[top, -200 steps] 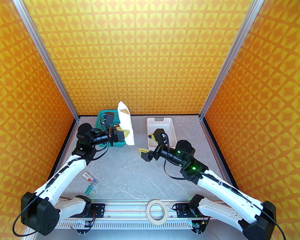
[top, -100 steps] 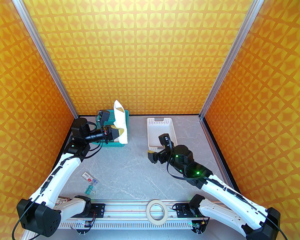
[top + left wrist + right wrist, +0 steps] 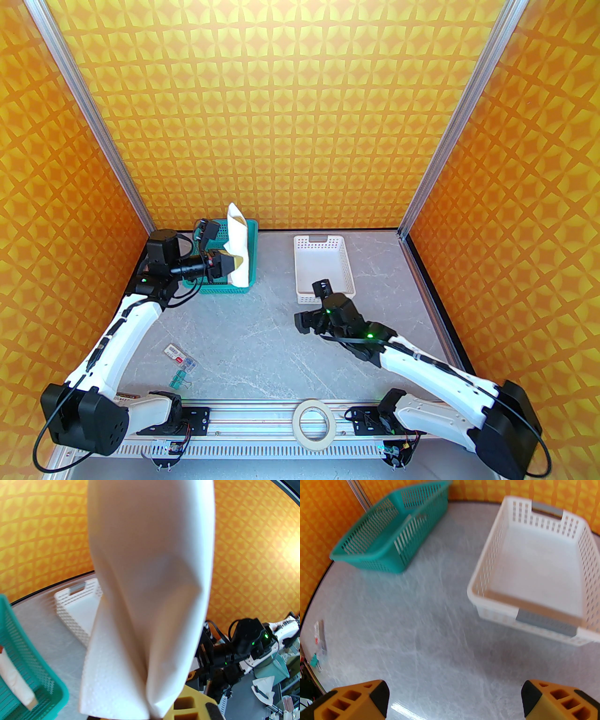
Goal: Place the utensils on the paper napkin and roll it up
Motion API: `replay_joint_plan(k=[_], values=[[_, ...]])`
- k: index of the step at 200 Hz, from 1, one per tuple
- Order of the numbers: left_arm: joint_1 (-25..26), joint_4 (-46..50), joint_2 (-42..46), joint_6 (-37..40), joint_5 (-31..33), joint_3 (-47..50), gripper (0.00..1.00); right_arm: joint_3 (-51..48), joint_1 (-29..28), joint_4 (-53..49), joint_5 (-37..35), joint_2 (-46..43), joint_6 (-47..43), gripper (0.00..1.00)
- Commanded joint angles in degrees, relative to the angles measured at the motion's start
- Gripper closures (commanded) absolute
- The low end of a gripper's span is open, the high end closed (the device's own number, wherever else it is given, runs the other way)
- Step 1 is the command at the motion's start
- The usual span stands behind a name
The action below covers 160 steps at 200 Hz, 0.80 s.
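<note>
My left gripper (image 3: 236,263) is shut on the lower part of the paper napkin (image 3: 238,243), a narrow white roll standing nearly upright over the teal basket (image 3: 224,290). A tan bit, likely the utensils (image 3: 240,218), peeks from the roll's open top; the rest is hidden inside. In the left wrist view the roll (image 3: 150,597) rises from a yellow finger (image 3: 187,705). My right gripper (image 3: 304,323) hangs open and empty low over the table, just in front of the white basket (image 3: 323,243), its orange fingertips wide apart (image 3: 454,691).
Another white roll with a brown tip (image 3: 16,679) lies in the teal basket (image 3: 46,674). The white basket (image 3: 487,590) holds nothing. Small packets (image 3: 180,355) and green clips (image 3: 180,378) lie front left. A tape ring (image 3: 314,419) sits on the front rail.
The left arm swung the napkin roll left and back until it stood over the teal basket. The right arm drew back from the white basket and dropped lower, still open.
</note>
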<state>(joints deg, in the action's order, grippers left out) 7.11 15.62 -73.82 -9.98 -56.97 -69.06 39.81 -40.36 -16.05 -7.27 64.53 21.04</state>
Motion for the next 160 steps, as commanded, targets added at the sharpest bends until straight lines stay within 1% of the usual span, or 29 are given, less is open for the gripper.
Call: replay_joint_plan(k=[1, 39, 75, 115, 132, 160], values=[[-3.08, 4.97, -2.07, 4.37, -0.04, -3.55, 1.0, 1.75, 0.28, -0.86, 1.07, 1.73, 1.18, 0.01], [-7.45, 9.35, -6.9, 7.83, -0.6, -7.67, 1.0, 2.72, 0.28, -0.22, 0.93, 3.76, 0.46, 0.01], [-10.72, 9.43, -12.31, 9.36, -0.69, -10.53, 1.0, 3.5, 0.28, -0.15, 0.61, 4.8, -0.33, 0.01], [-12.66, 15.11, -23.32, 12.53, -0.6, -18.65, 1.0, 3.87, 0.28, 0.27, -0.19, 5.58, -1.01, 0.01], [-13.36, 18.05, -28.83, 13.72, -0.52, -24.02, 1.0, 3.84, 0.28, 0.32, -0.29, 6.25, -1.47, 0.01], [-13.36, 24.31, -37.48, 15.39, 2.79, -30.9, 1.0, 3.8, 0.28, 0.06, -0.6, 7.68, -1.88, 0.01]])
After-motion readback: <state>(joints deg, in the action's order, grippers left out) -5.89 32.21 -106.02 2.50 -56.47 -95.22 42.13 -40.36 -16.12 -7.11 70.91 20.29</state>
